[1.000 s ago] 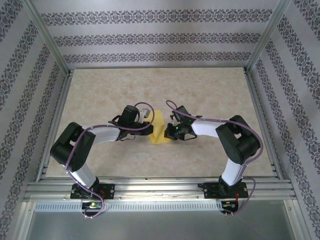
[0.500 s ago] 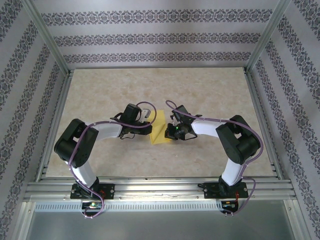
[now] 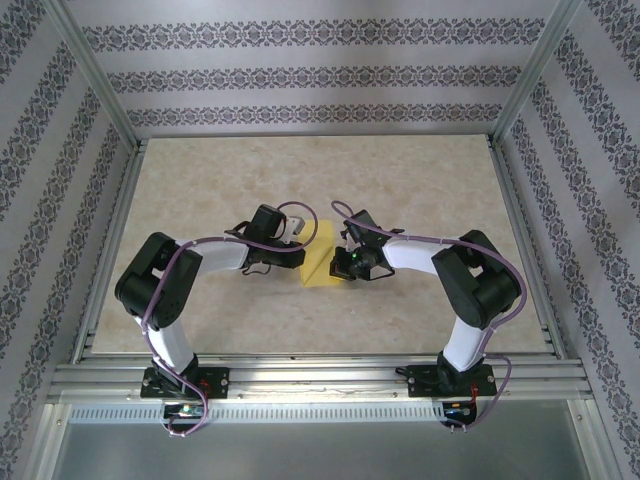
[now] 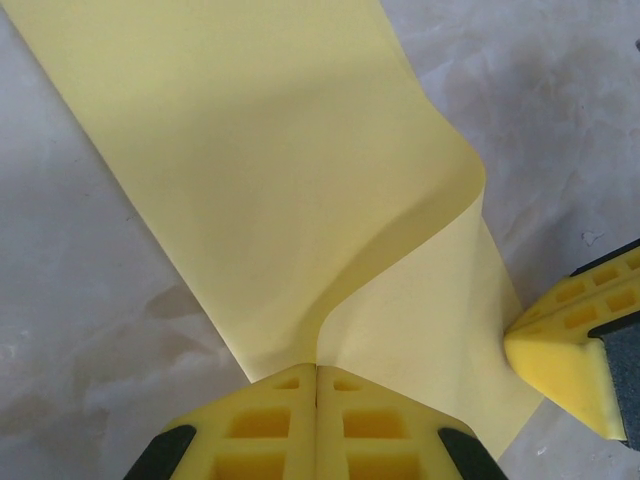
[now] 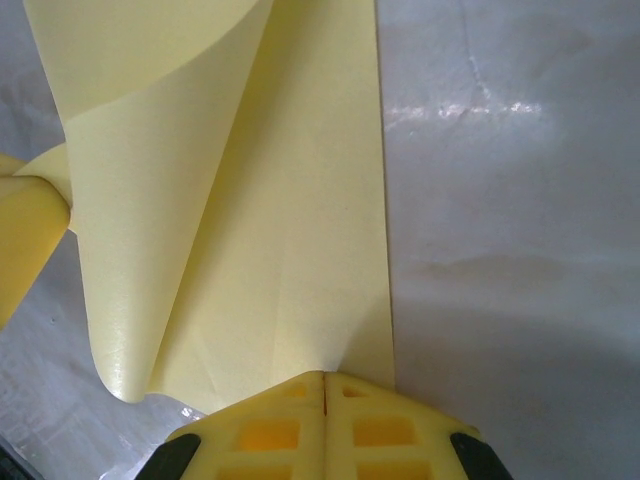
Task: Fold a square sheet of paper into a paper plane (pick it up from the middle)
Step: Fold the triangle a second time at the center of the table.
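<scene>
The square sheet of paper (image 3: 319, 257) is plain yellow and lies partly curled over between both grippers on the middle of the table. My left gripper (image 3: 303, 245) is shut on its left edge; in the left wrist view the sheet (image 4: 290, 180) bends up from my left gripper (image 4: 317, 368). My right gripper (image 3: 337, 262) is shut on the opposite edge; the right wrist view shows the sheet (image 5: 260, 200) curling over from my right gripper (image 5: 325, 375). The other gripper's yellow pad (image 4: 565, 355) shows at the right edge of the left wrist view. No paper plane is in view.
The beige marbled tabletop (image 3: 420, 190) lies inside an aluminium frame (image 3: 320, 375), with patterned walls on three sides. Both arm bases stand at the near edge.
The left arm has drawn its wrist slightly right and its elbow in. The sheet's raised part has come down and lies flatter between the grippers. The right arm has barely moved.
</scene>
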Robot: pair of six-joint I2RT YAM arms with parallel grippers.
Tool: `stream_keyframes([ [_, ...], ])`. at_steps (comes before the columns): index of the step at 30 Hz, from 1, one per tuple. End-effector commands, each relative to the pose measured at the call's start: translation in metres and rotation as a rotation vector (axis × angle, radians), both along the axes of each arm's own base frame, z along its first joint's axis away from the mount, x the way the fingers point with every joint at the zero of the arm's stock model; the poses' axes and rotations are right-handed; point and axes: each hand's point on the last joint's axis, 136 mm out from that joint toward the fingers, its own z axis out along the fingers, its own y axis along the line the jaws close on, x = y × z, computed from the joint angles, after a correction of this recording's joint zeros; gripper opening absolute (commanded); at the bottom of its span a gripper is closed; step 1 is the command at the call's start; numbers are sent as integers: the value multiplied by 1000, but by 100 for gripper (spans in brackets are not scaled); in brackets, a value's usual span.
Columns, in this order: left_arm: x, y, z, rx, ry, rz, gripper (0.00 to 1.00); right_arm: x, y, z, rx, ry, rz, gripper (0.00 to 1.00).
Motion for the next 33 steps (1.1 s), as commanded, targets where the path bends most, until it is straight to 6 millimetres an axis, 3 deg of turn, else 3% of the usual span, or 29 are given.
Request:
stream_keyframes([
  [1,5,4,-5,28,3,-13,0,-3,-5,-3,-41,12,9,0],
  [8,3,0,-10,12,30,-26,0,1,22,24,70,-46,49,1],
  [16,3,-2,-9,4,32,-30,0,-4,27,13,68,-8,74,1],
  [23,7,-5,7,-13,0,-41,0,-13,3,-17,-71,52,71,0],
  [33,18,-8,3,29,-14,-74,1,-16,-9,-16,-100,63,119,0],
])
